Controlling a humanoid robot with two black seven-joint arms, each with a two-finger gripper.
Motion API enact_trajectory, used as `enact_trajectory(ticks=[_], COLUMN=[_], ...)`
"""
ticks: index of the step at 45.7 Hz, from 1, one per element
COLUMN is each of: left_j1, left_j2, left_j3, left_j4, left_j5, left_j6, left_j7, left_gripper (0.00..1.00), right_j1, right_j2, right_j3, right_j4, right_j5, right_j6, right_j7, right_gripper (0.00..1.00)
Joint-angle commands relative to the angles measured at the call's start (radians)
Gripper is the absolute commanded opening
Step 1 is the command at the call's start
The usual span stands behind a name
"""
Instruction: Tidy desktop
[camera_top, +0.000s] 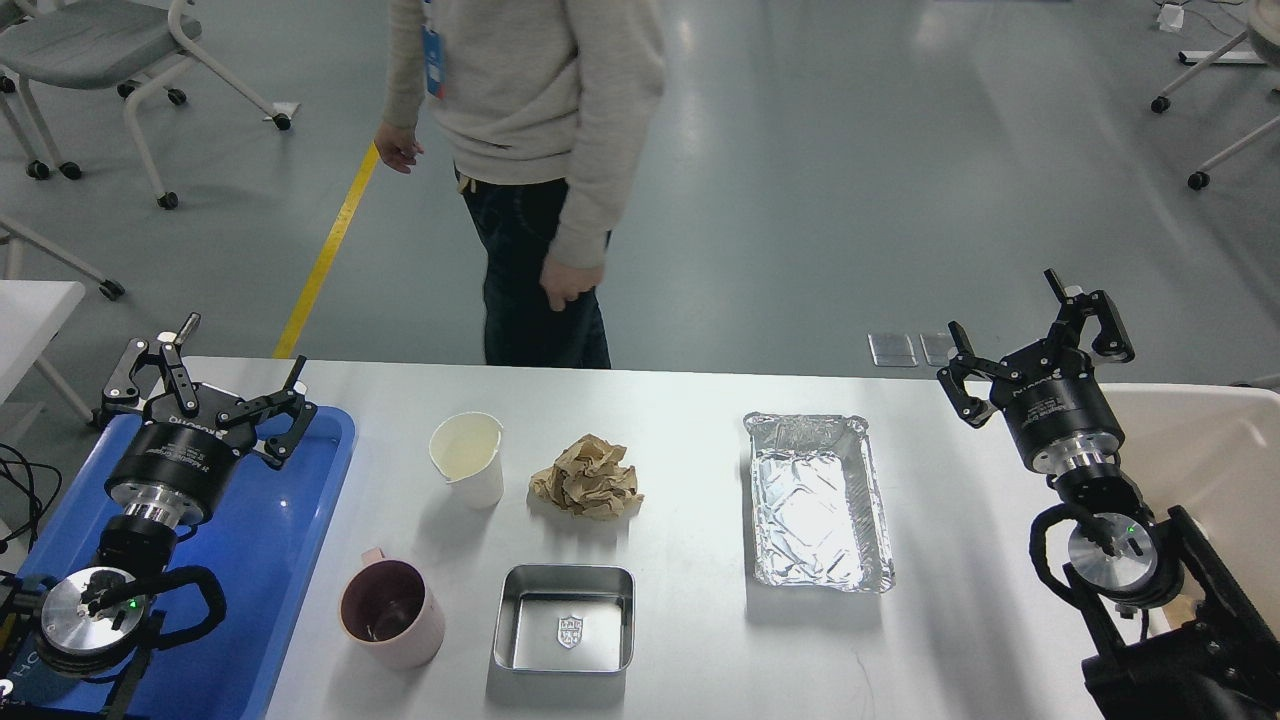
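Note:
The white desktop (680, 640) fills the lower half of the head view. On it lie a white paper cup (468, 458), a crumpled brown paper ball (588, 477), a pink mug (390, 612), a square metal tin (565, 620) and a foil tray (815, 500). My left gripper (205, 385) hovers open over the blue tray (280, 560) at the left, holding nothing. My right gripper (1040, 345) stands open at the right edge, above the cream-white bin (1200, 450), also empty.
A person in a grey sweater (530, 170) stands just behind the desktop's far edge. Wheeled chairs (110, 60) stand on the floor at the far left, and more chair legs (1210, 90) at the far right. Two small clear plates (910, 348) lie on the floor.

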Motion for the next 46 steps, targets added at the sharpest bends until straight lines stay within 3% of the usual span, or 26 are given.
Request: enact_trajectory(ticks=[1, 23, 31, 38, 46], left_j1=[-0.001, -0.005, -0.031, -0.031, -0.033], left_j2=[-0.001, 0.005, 0.024, 0.039, 0.016], left_j3=[-0.012, -0.009, -0.012, -0.017, 0.003], left_j4=[-0.016, -0.009, 0.001, 0.006, 0.000], left_j5=[0.001, -0.002, 0.043, 0.176, 0.201], left_j6=[0.022, 0.018, -0.027, -0.021, 0.012], left_j7=[0.000, -0.006, -0.029, -0.083, -0.064], left_gripper=[0.97, 0.97, 0.97, 0.97, 0.97], right_j1=[-0.001, -0.004, -0.001, 0.005, -0.003], right_j2=[-0.001, 0.000, 0.000, 0.008, 0.000], right_j3=[0.001, 0.001, 0.003, 0.000, 0.003], right_j4=[0.002, 0.002, -0.003, -0.006, -0.003], right_j5=[0.000, -0.002, -0.002, -0.002, -0.002], right_j6=[0.000, 0.001, 0.001, 0.000, 0.000], right_j7=[0.000, 0.000, 0.000, 0.000, 0.000], right_gripper=[1.00, 1.00, 1.00, 1.00, 1.00])
